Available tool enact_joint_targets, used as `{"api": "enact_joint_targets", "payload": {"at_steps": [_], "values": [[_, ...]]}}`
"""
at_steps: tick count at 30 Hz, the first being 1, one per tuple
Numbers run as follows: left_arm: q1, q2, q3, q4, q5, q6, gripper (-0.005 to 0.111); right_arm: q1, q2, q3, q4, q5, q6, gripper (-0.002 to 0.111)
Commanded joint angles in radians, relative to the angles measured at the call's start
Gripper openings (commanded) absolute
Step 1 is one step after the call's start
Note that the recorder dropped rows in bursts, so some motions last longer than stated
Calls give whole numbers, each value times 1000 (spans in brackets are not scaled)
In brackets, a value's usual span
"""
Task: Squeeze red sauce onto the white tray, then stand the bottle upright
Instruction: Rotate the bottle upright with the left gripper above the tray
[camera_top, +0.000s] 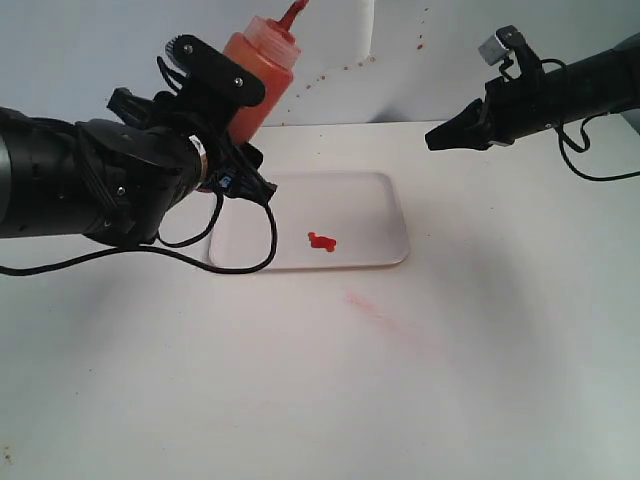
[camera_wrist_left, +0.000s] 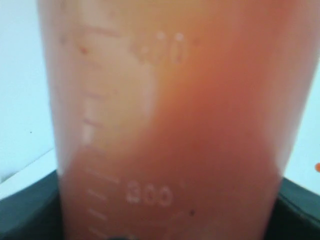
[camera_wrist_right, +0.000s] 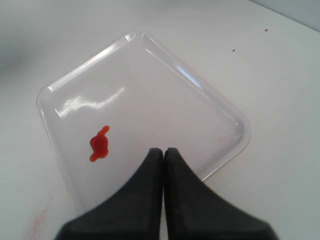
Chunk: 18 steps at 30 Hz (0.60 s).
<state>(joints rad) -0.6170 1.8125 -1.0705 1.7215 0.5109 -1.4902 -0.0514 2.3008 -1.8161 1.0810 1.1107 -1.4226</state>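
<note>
My left gripper (camera_top: 215, 85) is shut on the bottle (camera_top: 258, 80), an orange-red translucent squeeze bottle held almost upright, tipped a little to the right, above the far left corner of the white tray (camera_top: 385, 190). Its nozzle points up. The bottle (camera_wrist_left: 170, 120) fills the left wrist view, blurred, with raised 300 and 400 marks. A small glossy blob of red sauce (camera_top: 322, 241) lies near the tray's middle. It shows too as the red sauce (camera_wrist_right: 99, 145) inside the white tray (camera_wrist_right: 220, 110). My right gripper (camera_top: 432, 142) hangs shut and empty beyond the tray's right edge, its fingertips (camera_wrist_right: 163, 151) pressed together.
A faint pink smear (camera_top: 368, 304) marks the white table in front of the tray. Small red specks (camera_top: 350, 68) dot the pale back wall. A black cable (camera_top: 240, 268) loops from the left arm over the tray's near left rim.
</note>
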Motion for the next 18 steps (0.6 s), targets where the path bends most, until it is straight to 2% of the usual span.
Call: {"api": "enact_joint_targets", "payload": {"at_steps": [1,14,18], "values": [[2,-30,18,23,21,-89,0,-7,-10,5,1,-4,-2,0],[2,-33,18,23,19,-285,0,-7,-10,5,1,-4,-5,0],[2,-33,18,23,-22,-442,0,-7,-10,5,1,-4,-3,0]]}}
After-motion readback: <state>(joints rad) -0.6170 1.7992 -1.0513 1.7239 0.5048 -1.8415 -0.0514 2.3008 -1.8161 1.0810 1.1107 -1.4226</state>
